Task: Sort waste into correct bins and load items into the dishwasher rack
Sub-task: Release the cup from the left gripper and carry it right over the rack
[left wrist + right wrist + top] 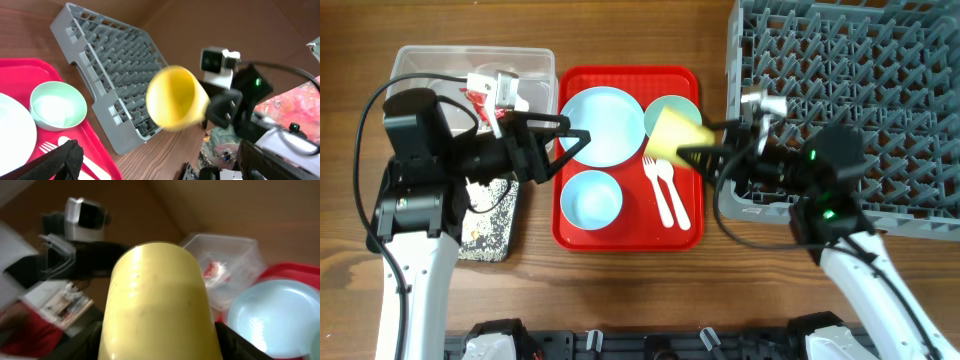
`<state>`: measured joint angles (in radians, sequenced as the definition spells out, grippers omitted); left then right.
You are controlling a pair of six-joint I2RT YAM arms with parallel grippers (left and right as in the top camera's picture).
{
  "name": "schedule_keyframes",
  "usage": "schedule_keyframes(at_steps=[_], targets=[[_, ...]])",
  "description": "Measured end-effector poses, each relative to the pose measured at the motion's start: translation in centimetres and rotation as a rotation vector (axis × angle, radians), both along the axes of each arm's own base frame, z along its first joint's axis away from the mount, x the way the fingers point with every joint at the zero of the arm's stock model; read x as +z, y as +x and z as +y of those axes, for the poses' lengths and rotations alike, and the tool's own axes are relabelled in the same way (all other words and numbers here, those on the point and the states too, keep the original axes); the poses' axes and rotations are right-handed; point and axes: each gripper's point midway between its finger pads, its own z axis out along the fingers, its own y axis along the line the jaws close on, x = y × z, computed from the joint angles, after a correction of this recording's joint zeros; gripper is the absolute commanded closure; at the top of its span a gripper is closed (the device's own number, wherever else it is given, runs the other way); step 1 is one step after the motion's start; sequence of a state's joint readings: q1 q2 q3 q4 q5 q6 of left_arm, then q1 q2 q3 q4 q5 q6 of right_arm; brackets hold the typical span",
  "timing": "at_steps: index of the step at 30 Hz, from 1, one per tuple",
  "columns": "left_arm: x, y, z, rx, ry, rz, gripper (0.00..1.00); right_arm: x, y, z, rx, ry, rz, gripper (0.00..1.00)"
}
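- You have a brown wooden table carrying everything.
- At its far left stands the clear tub, with the black tray just nearer.
- The red tray lies mid-table.
- The grey rack fills your far right.

There were one plate, two bowls, a near bowl and a far bowl, one cup, one fork, one spoon, one red tray, one rack, one tub, one black tray, one wrapper, and two grippers, the left gripper and the right gripper
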<state>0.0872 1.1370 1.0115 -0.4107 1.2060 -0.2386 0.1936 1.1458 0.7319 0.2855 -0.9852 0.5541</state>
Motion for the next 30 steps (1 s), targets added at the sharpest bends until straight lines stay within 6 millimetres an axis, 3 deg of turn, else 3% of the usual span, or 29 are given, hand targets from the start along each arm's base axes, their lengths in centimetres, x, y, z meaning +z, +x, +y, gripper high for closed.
schedule_keyframes(at_steps=[5, 10, 14, 17, 21, 30], targets=[[-1.0, -0.1, 0.2, 0.027, 0.017, 0.059, 0.00, 2.1, 3.9, -2.9, -0.247, -0.200, -0.033, 0.49], [-4.1, 0.3, 1.3, 0.131, 0.129, 0.155, 0.00, 4.7, 7.9, -6.0, -0.470, -0.356, -0.101, 0.49], [-6.4, 0.8, 1.9, 0.212, 0.259, 0.185, 0.00, 3.7, 11.5, -7.9, -0.588, -0.475, -0.050, 0.50], [-7.8, 1.1, 1.9, 0.257, 0.358, 0.184, 0.00, 1.4, 14.7, -9.1, -0.663, -0.570, 0.016, 0.50], [-8.7, 1.4, 1.9, 0.294, 0.448, 0.173, 0.00, -1.7, 18.1, -10.8, -0.737, -0.695, 0.108, 0.49], [-10.7, 1.6, 2.3, 0.342, 0.568, 0.199, 0.00, -6.1, 25.2, -15.1, -0.881, -0.816, 0.219, 0.49]])
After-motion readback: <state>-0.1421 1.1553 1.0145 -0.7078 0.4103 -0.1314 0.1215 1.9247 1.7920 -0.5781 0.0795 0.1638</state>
